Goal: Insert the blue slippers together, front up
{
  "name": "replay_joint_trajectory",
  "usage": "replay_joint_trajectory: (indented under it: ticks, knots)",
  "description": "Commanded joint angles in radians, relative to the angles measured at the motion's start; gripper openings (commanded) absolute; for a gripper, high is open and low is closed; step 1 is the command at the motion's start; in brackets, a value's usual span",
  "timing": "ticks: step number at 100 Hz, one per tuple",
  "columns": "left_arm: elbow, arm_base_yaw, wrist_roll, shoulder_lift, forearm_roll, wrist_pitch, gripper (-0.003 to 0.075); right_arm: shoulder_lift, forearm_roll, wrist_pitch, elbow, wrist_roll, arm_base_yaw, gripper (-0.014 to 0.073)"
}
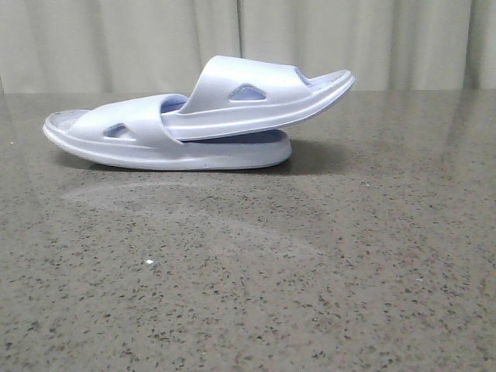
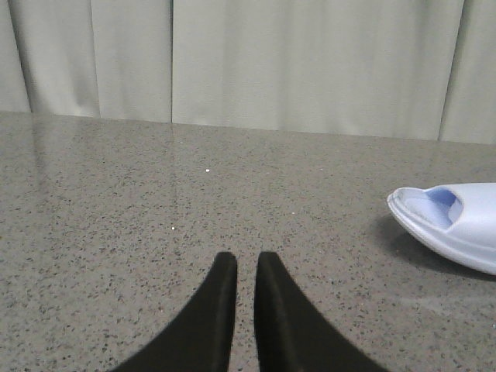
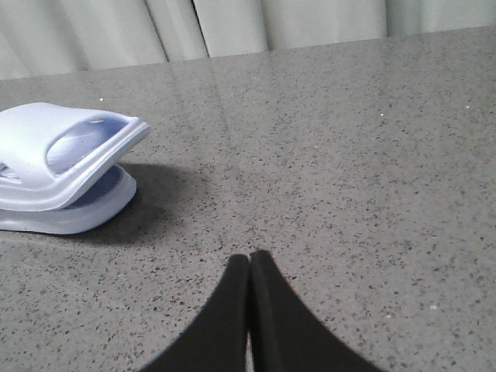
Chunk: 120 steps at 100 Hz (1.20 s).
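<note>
The two blue slippers lie nested at the back middle of the table in the front view. The lower slipper (image 1: 155,151) lies flat on its sole. The upper slipper (image 1: 256,97) has one end pushed under the lower one's strap and its other end tilted up to the right. Neither gripper shows in the front view. My left gripper (image 2: 246,260) is empty with a narrow gap between its fingers, and one slipper end (image 2: 457,225) lies apart from it. My right gripper (image 3: 249,258) is shut and empty, well apart from the stacked slippers (image 3: 54,155).
The table is a speckled grey-brown stone surface (image 1: 248,271). A pale curtain (image 1: 116,39) hangs along its far edge. Nothing else stands on it in these views.
</note>
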Motion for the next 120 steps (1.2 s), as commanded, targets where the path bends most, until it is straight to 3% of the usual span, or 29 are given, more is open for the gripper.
replay_joint_trajectory:
  ticks: [1, 120]
  knots:
    - [0.006, -0.005, -0.023, -0.009, 0.017, -0.111, 0.0015, -0.003, 0.004, -0.022, -0.024, -0.002, 0.001, -0.0089]
    - [0.042, -0.005, -0.016, -0.038, 0.035, -0.074, 0.0015, -0.003, 0.004, -0.022, -0.023, -0.002, 0.001, -0.0089]
